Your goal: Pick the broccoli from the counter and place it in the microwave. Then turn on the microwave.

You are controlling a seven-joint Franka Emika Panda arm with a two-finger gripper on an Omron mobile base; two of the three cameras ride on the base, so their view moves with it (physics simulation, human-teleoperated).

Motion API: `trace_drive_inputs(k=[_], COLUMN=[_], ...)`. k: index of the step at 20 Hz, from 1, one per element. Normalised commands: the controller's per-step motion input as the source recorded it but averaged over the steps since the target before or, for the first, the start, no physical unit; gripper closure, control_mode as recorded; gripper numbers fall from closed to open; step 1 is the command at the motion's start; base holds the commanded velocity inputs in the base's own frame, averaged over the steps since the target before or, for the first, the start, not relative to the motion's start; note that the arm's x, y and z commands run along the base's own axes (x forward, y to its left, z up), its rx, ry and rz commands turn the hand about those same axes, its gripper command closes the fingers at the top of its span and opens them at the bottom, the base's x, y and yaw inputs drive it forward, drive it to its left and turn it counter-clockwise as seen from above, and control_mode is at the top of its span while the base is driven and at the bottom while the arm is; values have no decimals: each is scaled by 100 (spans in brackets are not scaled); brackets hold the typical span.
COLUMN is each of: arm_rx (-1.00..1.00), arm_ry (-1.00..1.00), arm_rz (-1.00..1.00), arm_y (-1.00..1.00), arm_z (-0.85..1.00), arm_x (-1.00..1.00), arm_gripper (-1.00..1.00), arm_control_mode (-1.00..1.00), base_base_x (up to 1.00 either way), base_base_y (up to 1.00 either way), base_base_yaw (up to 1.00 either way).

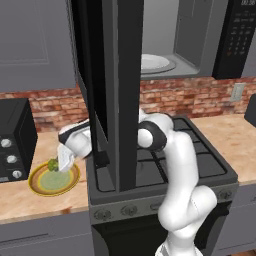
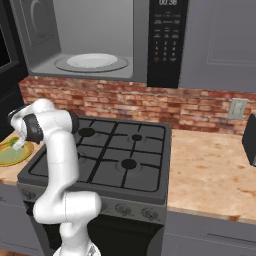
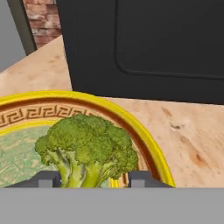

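Green broccoli sits on the round yellow-rimmed plate in the left base view, on the tan surface left of the stove. The gripper hangs right at the floret, its white fingers pointing down onto it from the stove side. The microwave is overhead with its dark door swung out in front of the arm, and a white plate sits on the grey turntable inside.

From the right base view the arm folds far to the left, and the gripper dips over the plate at the picture's edge. The floret itself is too small to make out there. The microwave cavity stands open above the stove, well above and to the right of the hand.

In the hand view the broccoli fills the lower middle, its pale stem running down between the two dark fingertips, one on each side. The crown rises beyond the tips, so the stem's long axis lies roughly along the line of approach, with the jaws straddling it. They stand partly spread with gaps to the stem that look narrow; whether they already touch it I cannot tell. Behind, a black appliance stands on the surface. My judgement is that the squeeze on the stem must finish before any lift toward the cavity.
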Motion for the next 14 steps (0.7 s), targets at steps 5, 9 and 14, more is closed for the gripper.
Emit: trace_drive_inputs(k=[5,9,14], arm_rx=[0,6,10], arm_ry=[-1,-4,-1], arm_rz=[-6,-1,-4], arm_y=[-72,-75,-84], arm_z=[20,76,100], arm_x=[-14,-55,-81], arm_gripper=[100,100,100], arm_control_mode=[-100,-100,-100], base_base_x=[0,0,0], base_base_y=[0,0,0], base_base_yaw=[0,0,0])
